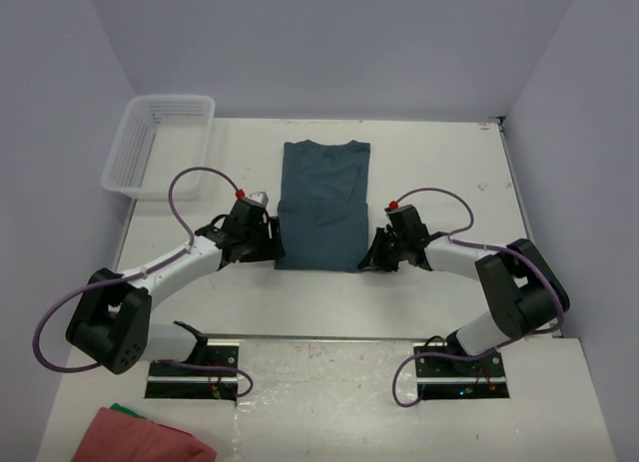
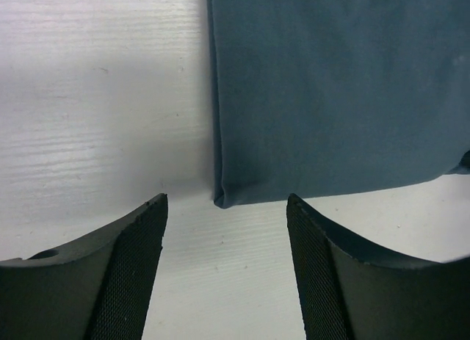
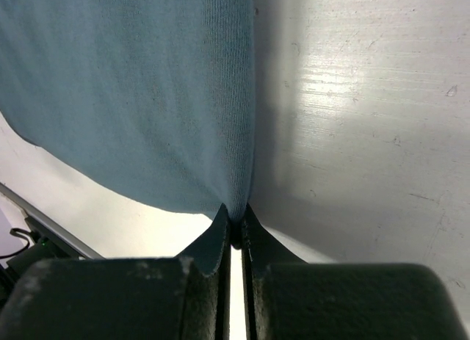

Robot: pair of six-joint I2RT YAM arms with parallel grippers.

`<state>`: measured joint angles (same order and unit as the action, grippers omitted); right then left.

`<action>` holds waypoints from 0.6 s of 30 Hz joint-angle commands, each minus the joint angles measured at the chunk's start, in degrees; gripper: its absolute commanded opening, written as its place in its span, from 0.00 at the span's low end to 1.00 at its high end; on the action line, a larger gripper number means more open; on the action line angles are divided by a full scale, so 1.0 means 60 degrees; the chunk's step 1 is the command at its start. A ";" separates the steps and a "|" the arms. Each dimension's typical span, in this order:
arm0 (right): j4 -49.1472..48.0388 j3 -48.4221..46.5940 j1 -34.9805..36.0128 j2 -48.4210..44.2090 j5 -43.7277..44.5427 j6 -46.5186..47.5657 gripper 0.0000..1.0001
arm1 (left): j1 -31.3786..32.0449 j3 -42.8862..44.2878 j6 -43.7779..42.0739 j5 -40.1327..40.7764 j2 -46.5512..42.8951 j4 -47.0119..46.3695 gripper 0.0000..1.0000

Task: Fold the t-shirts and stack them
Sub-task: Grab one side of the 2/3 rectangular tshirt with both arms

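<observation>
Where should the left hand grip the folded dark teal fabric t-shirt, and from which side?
The dark teal fabric t-shirt lies flat; pinch its near left corner from the near side, where the free folded edge faces the open left hand.

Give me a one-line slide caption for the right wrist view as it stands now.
Right gripper, jaws shut on a corner of the folded teal t-shirt, white table alongside.
</observation>
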<state>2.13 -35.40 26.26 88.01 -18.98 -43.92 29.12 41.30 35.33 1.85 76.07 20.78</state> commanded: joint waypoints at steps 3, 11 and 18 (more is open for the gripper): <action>0.0729 0.0128 0.0105 0.0215 0.0556 0.0157 0.00 | -0.0269 -0.0437 -0.0044 -0.1274 0.0255 -0.0869 0.68; 0.0729 0.0113 0.0091 0.0244 0.0557 0.0128 0.00 | -0.0328 -0.1081 0.0161 -0.1684 0.0622 -0.1294 0.60; 0.0743 0.0114 0.0106 0.0244 0.0556 0.0128 0.00 | -0.0342 -0.1141 0.0176 -0.1743 0.1134 -0.2012 0.57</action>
<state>2.17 -35.40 26.35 88.07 -18.90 -43.92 27.59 35.44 36.27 -7.94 80.42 10.59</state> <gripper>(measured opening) 0.022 0.571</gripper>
